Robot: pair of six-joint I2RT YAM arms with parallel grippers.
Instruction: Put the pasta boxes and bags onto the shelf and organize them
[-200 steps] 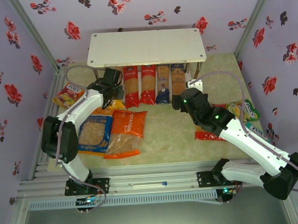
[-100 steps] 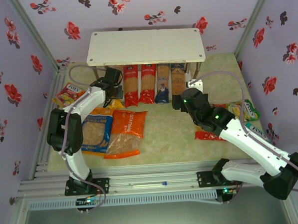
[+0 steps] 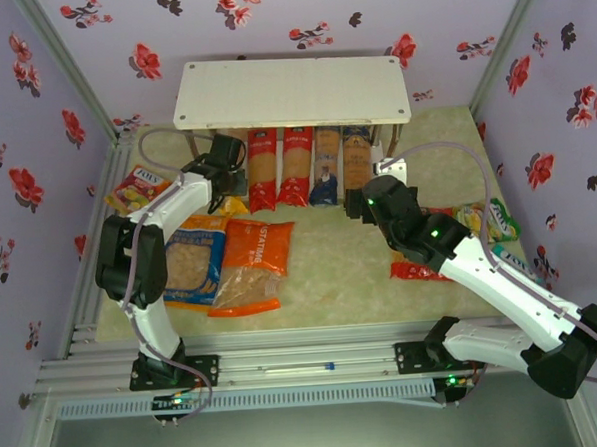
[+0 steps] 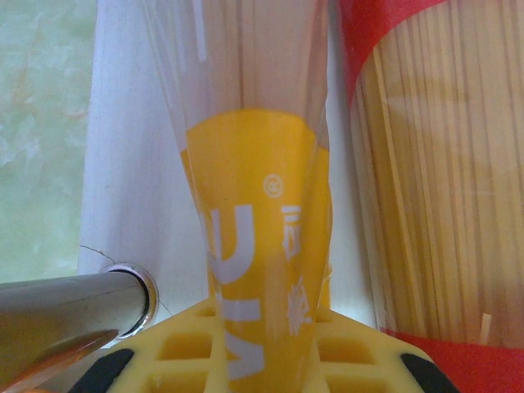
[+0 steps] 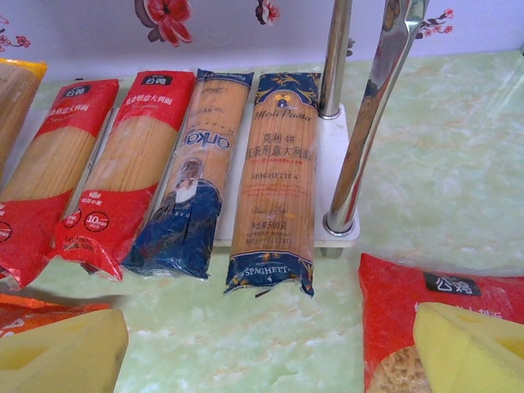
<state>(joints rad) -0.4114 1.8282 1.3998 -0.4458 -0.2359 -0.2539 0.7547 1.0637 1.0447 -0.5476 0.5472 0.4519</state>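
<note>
Left gripper (image 4: 262, 332) is pinched on the near end of the yellow spaghetti pack (image 4: 254, 205). The pack runs away from me onto the white lower board of the shelf (image 4: 131, 164). Right gripper (image 5: 262, 352) is spread wide and holds nothing. It hovers high, its fingers at the bottom of its wrist view, one finger over the red bag (image 5: 393, 303).

Progress, as I judge it: four long packs lie side by side on the lower tier, two red (image 5: 57, 164) (image 5: 131, 164) and two dark blue (image 5: 192, 180) (image 5: 274, 172). The yellow one is going in as the fifth, so the boxes are nearly done. All the bags are left on the table, among them blue-orange (image 3: 192, 261) and orange (image 3: 253, 264) at lower left, red at right of centre.

Room: the yellow pack's slot is tight, with a metal post (image 4: 74, 303) just beside my fingers on the left and a red pack (image 4: 434, 164) close on the right. At the other end, the last blue pack lies near the right front post (image 5: 360, 139). I judge the lower tier about full. The top board (image 3: 292, 92) looks bare and seems to me the place for the bags. Table centre is open for swinging across.
</note>
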